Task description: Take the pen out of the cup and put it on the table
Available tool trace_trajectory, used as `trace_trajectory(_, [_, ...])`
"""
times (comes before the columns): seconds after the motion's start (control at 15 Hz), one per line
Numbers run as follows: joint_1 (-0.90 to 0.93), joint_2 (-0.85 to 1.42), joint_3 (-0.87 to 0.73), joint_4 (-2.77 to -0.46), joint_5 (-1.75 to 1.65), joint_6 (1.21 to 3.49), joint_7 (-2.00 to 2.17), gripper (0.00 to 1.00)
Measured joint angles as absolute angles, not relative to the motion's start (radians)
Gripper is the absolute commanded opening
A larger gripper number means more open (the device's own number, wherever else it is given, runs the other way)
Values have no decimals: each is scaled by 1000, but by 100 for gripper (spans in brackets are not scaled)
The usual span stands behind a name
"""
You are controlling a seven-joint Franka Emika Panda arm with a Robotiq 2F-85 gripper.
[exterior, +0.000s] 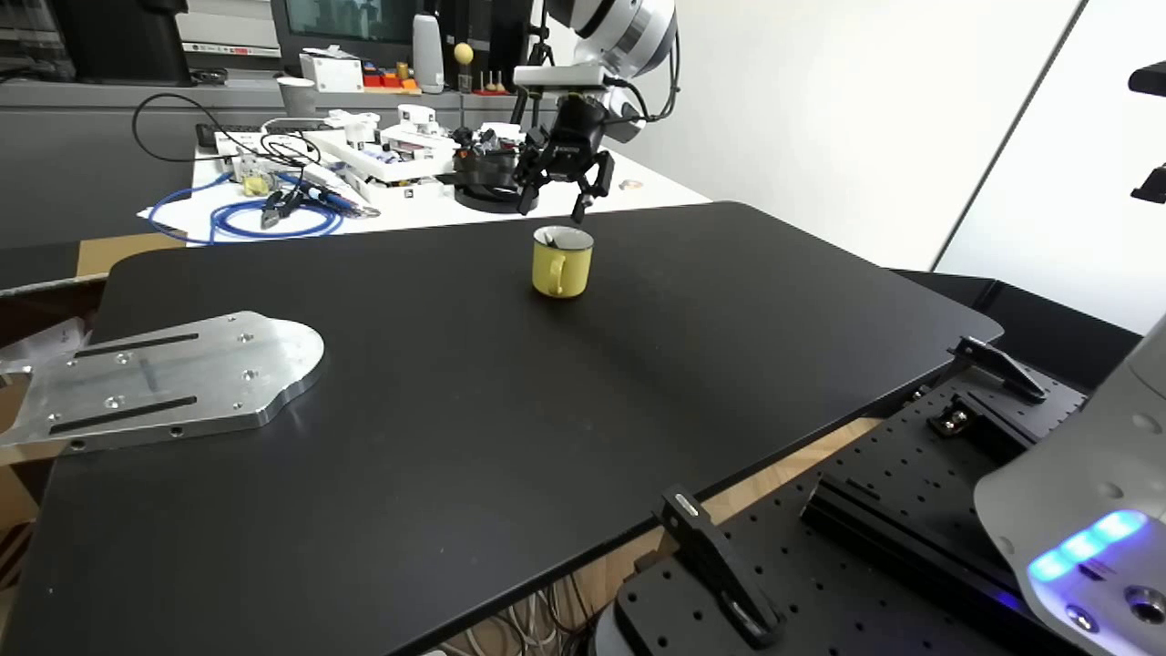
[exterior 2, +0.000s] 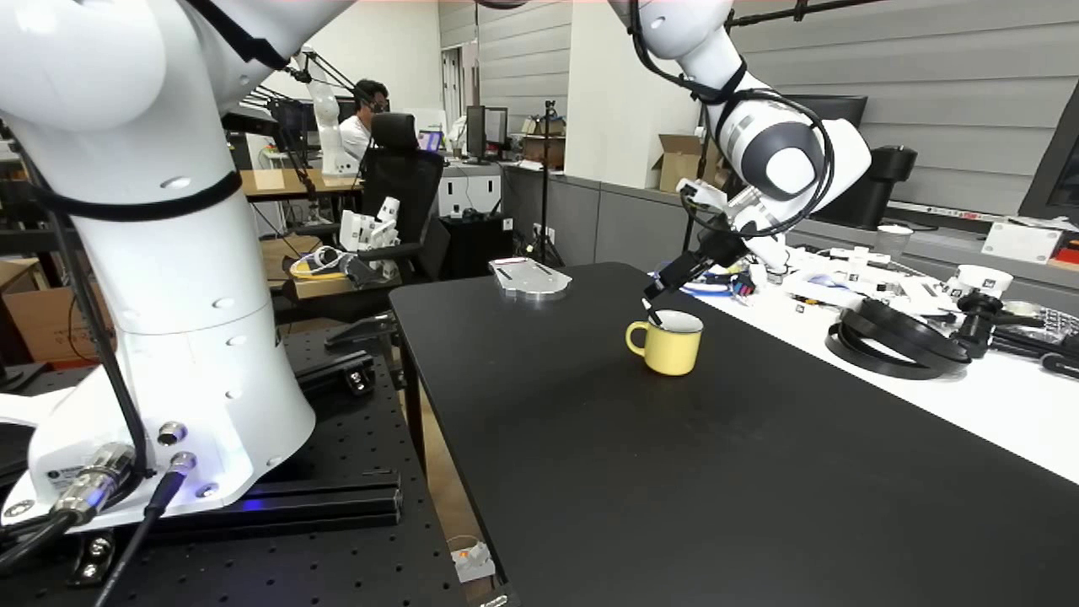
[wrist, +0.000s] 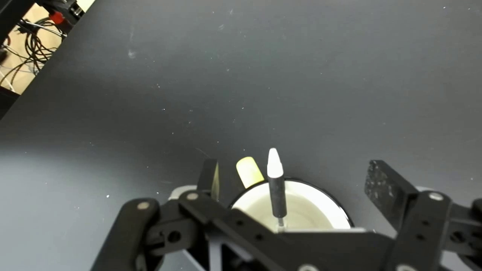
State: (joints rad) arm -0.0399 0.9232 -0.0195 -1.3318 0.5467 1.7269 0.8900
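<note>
The yellow cup [exterior: 574,269] stands upright on the black table [exterior: 474,456]; the cup also shows in an exterior view [exterior 2: 674,350]. The pen [wrist: 278,194] leans in the cup, its pale tip sticking up past the rim near the handle. It also shows in an exterior view [exterior 2: 652,314] and as a small dark mark at the cup's mouth [exterior: 549,240]. My gripper [wrist: 292,178] is open, with the pen and cup mouth between its fingers in the wrist view. In an exterior view the gripper [exterior: 553,208] is above and behind the cup. The pen's lower end is hidden.
A silver metal plate [exterior: 209,364] lies on the table's far-left corner. A white table [exterior: 419,211] with cables and parts adjoins the black one. The robot base [exterior 2: 202,362] stands on a perforated black platform beside the table edge.
</note>
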Motion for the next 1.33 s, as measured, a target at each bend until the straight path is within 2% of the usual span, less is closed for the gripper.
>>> trace_trajectory(0.6, [-34,928,-21,-1372,517,1717,890,100])
trace_trajectory(0.67, [-34,928,-21,-1375,512,1717,890,75])
trace_trajectory(0.73, [-34,928,-21,-1378,508,1717,890,74])
trace_trajectory(1.33, [-25,928,-21,-1381,506,1716,890,11])
